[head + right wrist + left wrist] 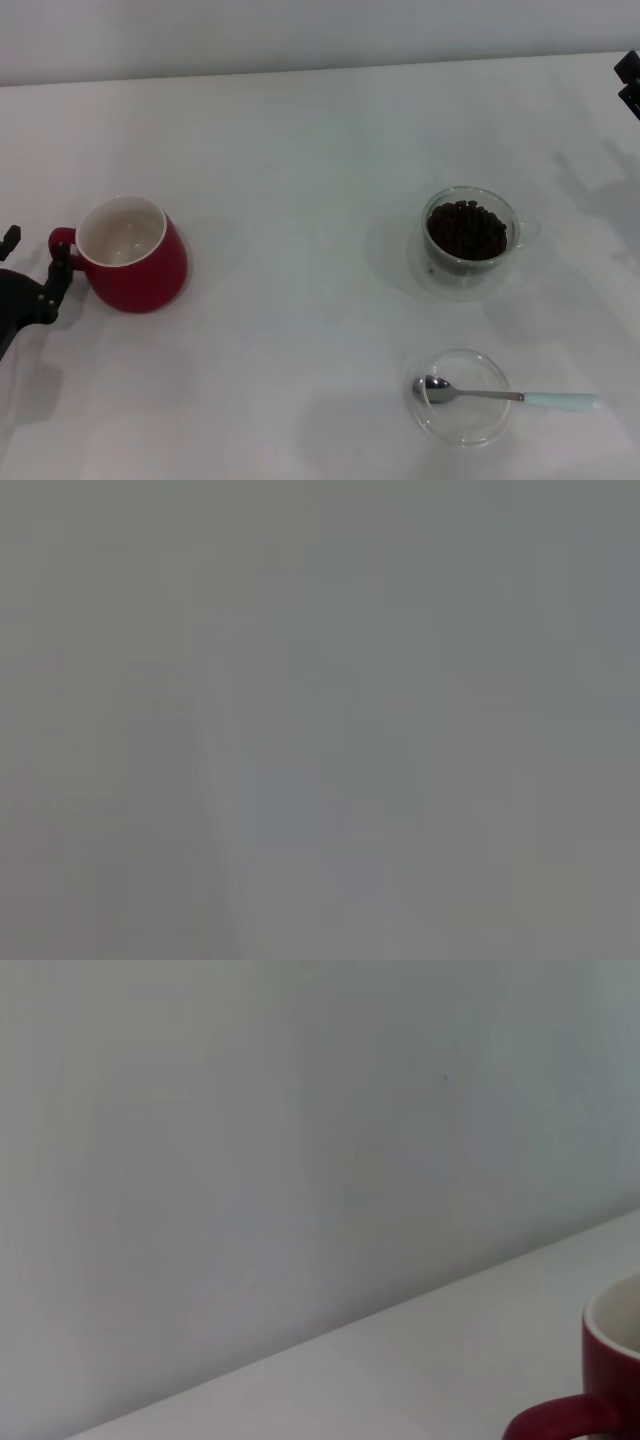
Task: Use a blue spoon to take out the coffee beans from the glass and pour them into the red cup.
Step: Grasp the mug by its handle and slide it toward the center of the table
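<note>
The red cup (130, 255) stands at the left of the white table, white inside, with its loop handle turned toward my left gripper (36, 255). That gripper is open beside the cup, with one finger (60, 268) right at the handle. The left wrist view catches the red cup (612, 1380) at its edge. The glass (470, 240) stands at the right, holding a heap of coffee beans (467, 228). The blue spoon (505, 396) lies nearer the front, its metal bowl resting in a shallow clear dish. Only a black tip of my right gripper (630, 82) shows, at the far right edge.
The shallow clear dish (465, 425) sits at the front right under the spoon's bowl. A pale wall (300, 1160) rises behind the table's far edge. The right wrist view shows only a plain grey surface.
</note>
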Motion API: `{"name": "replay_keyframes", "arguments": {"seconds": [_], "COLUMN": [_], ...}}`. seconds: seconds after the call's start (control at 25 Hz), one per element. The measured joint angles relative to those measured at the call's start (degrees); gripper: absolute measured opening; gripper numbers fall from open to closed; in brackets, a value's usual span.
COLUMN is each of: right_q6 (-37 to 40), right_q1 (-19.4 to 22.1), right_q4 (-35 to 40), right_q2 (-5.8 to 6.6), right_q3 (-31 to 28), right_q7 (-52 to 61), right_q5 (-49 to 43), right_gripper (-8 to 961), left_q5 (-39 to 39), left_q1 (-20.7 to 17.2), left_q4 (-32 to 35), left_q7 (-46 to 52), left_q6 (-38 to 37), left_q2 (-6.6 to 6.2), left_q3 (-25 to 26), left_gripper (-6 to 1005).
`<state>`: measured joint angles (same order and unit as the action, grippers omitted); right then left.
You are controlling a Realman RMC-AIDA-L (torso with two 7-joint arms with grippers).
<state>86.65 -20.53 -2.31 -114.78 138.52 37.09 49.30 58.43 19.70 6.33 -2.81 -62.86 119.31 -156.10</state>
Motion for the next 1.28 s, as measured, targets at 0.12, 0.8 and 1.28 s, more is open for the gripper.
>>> {"name": "replay_keyframes", "arguments": {"seconds": [0.12, 0.8, 1.28], "right_q6": [0.0, 0.0, 0.0], "right_q1": [0.0, 0.0, -0.3], "right_q4": [0.0, 0.0, -0.2], "right_q2": [0.0, 0.0, 0.0], "right_q3": [0.0, 0.0, 0.0], "right_q7": [0.0, 0.0, 0.0], "right_q5": [0.0, 0.1, 0.1], "right_gripper": [866, 866, 866], "left_q5": [-0.4, -2.2, -2.2], "left_q1": [0.3, 1.8, 1.9], "left_q4": [-0.2, -0.5, -0.1], "left_q7": [0.0, 0.0, 0.0], "left_q6": [0.0, 1.5, 1.7], "left_q2": [-0.1, -0.04, 0.06], "left_q3": [0.0, 0.0, 0.0], "left_gripper": [583, 450, 93]}}
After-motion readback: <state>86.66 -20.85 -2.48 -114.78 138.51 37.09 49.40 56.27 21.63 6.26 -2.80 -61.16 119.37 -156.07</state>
